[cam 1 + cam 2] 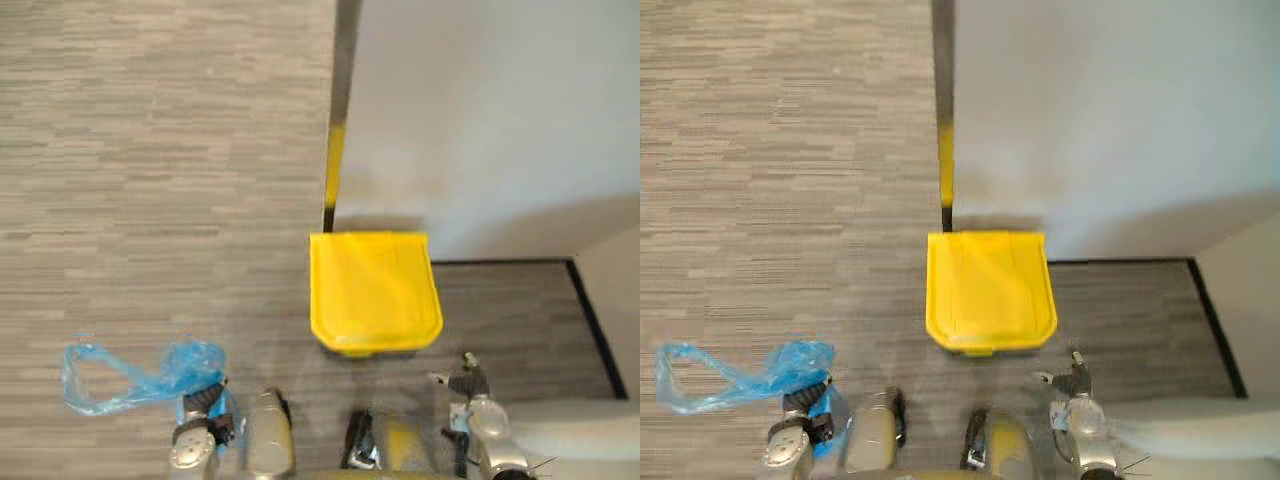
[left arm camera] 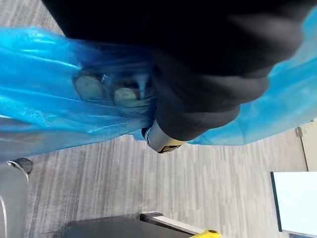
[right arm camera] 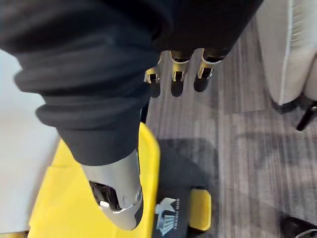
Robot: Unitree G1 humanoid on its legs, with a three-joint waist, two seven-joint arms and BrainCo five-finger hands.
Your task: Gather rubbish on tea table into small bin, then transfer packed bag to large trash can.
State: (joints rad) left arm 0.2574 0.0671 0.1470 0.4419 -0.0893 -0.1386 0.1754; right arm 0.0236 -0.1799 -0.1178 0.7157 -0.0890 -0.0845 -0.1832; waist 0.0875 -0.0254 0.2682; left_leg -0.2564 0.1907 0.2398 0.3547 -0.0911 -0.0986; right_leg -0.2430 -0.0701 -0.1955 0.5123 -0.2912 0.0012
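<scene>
The left hand is gripping a blue bag, its fingers curling inside the thin plastic. The bag is spreading out to the robot's left above the grey carpeted floor. The large yellow trash can is standing with its lid closed against the white wall, well apart from the bag. The right hand is hovering near the can's front edge, fingers hanging straight and holding nothing.
</scene>
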